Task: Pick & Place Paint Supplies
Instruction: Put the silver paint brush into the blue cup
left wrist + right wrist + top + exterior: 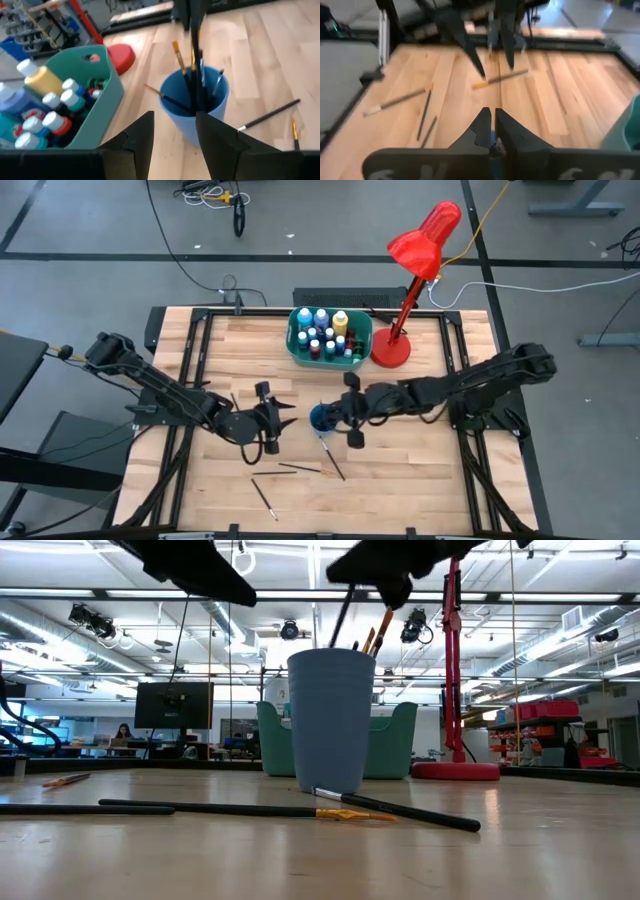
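A blue cup (322, 418) (330, 720) (192, 107) stands upright on the table's middle with several paintbrushes (176, 55) standing in it. My right gripper (338, 416) (493, 117) hovers over the cup's rim, shut on a dark paintbrush (195, 60). My left gripper (288, 420) (175, 140) is open and empty, just left of the cup and pointing at it. Loose paintbrushes (330, 455) (395, 808) lie flat on the wood near the cup. Paint bottles (45, 100) stand in the teal tub (328, 338). My right gripper pinches the dark paintbrush's upper end (195, 35) between its two shut fingers (196, 12), which reach over the cup from the table's right and slant downward. The brush hangs nearly upright below the fingers, and its lower end (196, 100) is inside the cup.
The red desk lamp (415, 250) has its base (390, 352) right of the tub at the table's far side. More loose brushes (300, 469) (265, 495) lie toward the near edge. Bare wood lies at the near right.
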You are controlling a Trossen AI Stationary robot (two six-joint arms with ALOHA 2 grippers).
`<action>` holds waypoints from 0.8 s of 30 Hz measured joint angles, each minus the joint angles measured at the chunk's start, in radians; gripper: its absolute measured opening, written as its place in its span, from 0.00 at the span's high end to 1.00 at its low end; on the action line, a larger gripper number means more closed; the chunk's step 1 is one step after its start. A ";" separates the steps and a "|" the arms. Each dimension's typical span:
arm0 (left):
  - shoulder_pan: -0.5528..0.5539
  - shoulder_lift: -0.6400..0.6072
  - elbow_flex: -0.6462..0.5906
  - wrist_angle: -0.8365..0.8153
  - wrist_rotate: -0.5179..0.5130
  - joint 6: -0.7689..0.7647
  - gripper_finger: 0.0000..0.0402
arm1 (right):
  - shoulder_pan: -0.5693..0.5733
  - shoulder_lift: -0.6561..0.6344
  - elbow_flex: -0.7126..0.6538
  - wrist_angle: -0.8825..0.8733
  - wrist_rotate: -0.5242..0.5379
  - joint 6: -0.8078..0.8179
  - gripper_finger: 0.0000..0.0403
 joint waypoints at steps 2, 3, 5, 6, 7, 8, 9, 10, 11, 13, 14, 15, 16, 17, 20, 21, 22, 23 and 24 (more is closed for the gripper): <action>0.006 0.000 0.002 0.020 0.013 0.024 0.62 | -0.001 0.037 0.042 -0.036 0.000 0.000 0.99; 0.010 0.000 0.002 0.024 0.013 0.035 0.62 | -0.002 0.049 0.061 -0.064 0.000 0.000 0.99; 0.017 0.000 0.001 0.044 0.014 0.044 0.61 | -0.004 0.068 0.099 -0.133 0.000 -0.001 0.98; 0.021 0.000 0.001 0.050 0.013 0.046 0.61 | -0.007 0.079 0.117 -0.152 0.000 -0.001 0.98; 0.025 -0.002 0.001 0.058 0.014 0.053 0.61 | -0.009 0.084 0.133 -0.172 0.000 0.000 0.98; 0.027 -0.003 0.001 0.069 0.016 0.065 0.61 | -0.010 0.087 0.146 -0.200 0.000 0.001 0.98; 0.030 -0.003 0.001 0.073 0.020 0.068 0.61 | -0.013 0.094 0.158 -0.213 -0.007 0.009 0.98; 0.033 -0.003 0.001 0.074 0.023 0.074 0.61 | -0.015 0.100 0.167 -0.214 -0.025 0.022 0.98; 0.035 -0.003 0.001 0.077 0.028 0.082 0.61 | -0.018 0.101 0.166 -0.231 -0.045 0.037 0.98; 0.039 -0.003 0.001 0.081 0.038 0.086 0.61 | -0.024 0.114 0.165 -0.236 -0.073 0.063 0.98; 0.040 -0.003 0.001 0.080 0.040 0.086 0.61 | -0.025 0.119 0.164 -0.243 -0.076 0.072 0.98; 0.040 -0.003 0.001 0.080 0.040 0.086 0.61 | -0.026 0.119 0.159 -0.254 -0.072 0.076 0.98; 0.040 -0.004 0.001 0.078 0.040 0.084 0.61 | -0.026 0.126 0.158 -0.243 -0.064 0.074 0.98; 0.040 -0.004 0.001 0.073 0.040 0.080 0.61 | -0.026 0.132 0.158 -0.224 -0.051 0.064 0.98; 0.040 -0.004 0.002 0.068 0.046 0.072 0.61 | -0.026 0.133 0.151 -0.228 -0.004 0.049 0.97; 0.040 -0.004 0.002 0.061 0.053 0.070 0.61 | -0.026 0.133 0.152 -0.221 0.006 0.050 0.96; 0.040 -0.004 0.001 0.058 0.064 0.065 0.62 | -0.026 0.132 0.152 -0.214 0.013 0.052 0.95; 0.040 -0.004 0.001 0.057 0.079 0.061 0.62 | -0.026 0.132 0.152 -0.205 0.017 0.052 0.94; 0.040 -0.004 0.002 0.055 0.095 0.055 0.62 | -0.026 0.132 0.152 -0.194 0.018 0.051 0.92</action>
